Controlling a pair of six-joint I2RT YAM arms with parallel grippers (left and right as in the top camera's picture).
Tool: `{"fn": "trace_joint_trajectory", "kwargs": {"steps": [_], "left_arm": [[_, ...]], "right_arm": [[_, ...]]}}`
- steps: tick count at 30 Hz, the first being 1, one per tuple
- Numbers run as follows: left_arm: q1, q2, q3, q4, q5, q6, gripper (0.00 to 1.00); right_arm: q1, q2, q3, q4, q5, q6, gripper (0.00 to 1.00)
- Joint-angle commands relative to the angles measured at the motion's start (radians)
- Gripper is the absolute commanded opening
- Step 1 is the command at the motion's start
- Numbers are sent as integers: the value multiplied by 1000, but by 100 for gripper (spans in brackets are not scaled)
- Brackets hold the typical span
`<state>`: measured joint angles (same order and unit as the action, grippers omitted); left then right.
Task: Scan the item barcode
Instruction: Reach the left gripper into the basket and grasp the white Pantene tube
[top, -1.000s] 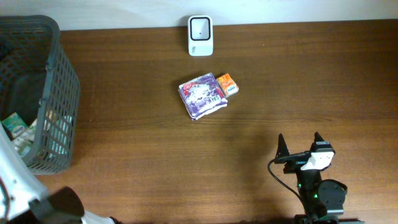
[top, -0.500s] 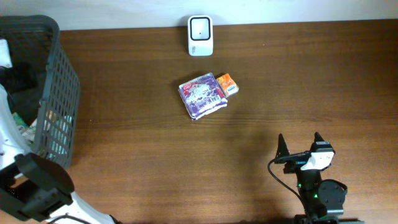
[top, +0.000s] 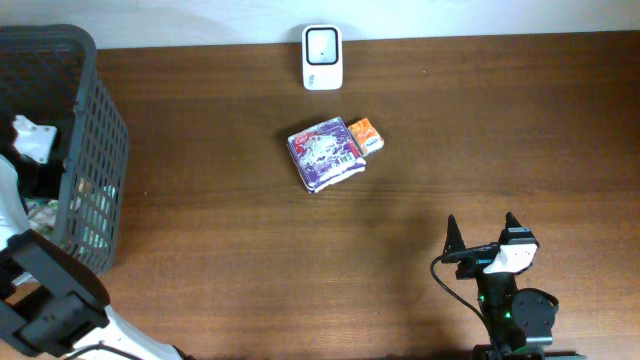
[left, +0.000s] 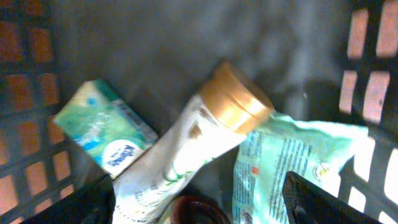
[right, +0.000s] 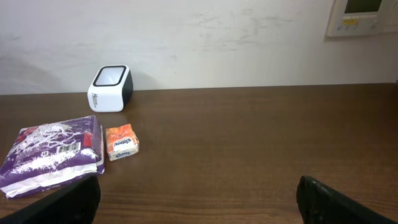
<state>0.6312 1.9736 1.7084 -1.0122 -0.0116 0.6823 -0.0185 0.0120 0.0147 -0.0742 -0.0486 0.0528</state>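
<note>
On the table (top: 400, 200), nothing has shifted over the last second: purple packet (top: 325, 153), scanner (top: 322, 57) at the far edge, and orange box (top: 365, 135) just beside the packet all lie as before. Change is confined to the grey basket (top: 95, 120) at the left edge. The left arm has swung up from the near-left corner, and the left end effector (left: 205, 205) now hangs inside the basket, fingers spread wide with nothing between them. The right end effector (top: 481, 226) sits near the front edge, likewise spread and empty, unmoved.

Assessment: the pick step is only beginning. No item is taken, so scanning lies wholly ahead. The likely item (my judgement only) is the gold-capped bottle (left: 186, 155), lying tilted on the basket floor under the left end effector. A green tissue pack (left: 106, 134) lies just beside it, and a pale green pouch (left: 292, 162) rests against its cap.

Clearances: basket walls close in on both sides of the wrist view, so finger room is tight. Between basket and scanner the table is open; packet and box lie nearer the front than that path.
</note>
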Motion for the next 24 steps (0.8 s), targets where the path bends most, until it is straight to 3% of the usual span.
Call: {"fn": "trace_joint_trajectory", "kwargs": {"steps": [1, 3, 10, 13, 20, 24], "left_arm": [[16, 9, -41, 8, 5, 158, 67], [21, 9, -53, 13, 5, 201, 60], [68, 9, -108, 50, 6, 209, 59], [98, 9, -142, 70, 9, 210, 70], [113, 9, -188, 206, 83, 211, 55], [114, 23, -189, 249, 124, 211, 53]], "right_arm": [[5, -5, -9, -1, 5, 8, 99], [5, -5, -9, -1, 5, 8, 99], [5, -5, -9, -1, 5, 8, 99], [5, -5, -9, -1, 5, 8, 99], [5, -5, -9, -1, 5, 8, 99], [5, -5, -9, -1, 5, 8, 99]]}}
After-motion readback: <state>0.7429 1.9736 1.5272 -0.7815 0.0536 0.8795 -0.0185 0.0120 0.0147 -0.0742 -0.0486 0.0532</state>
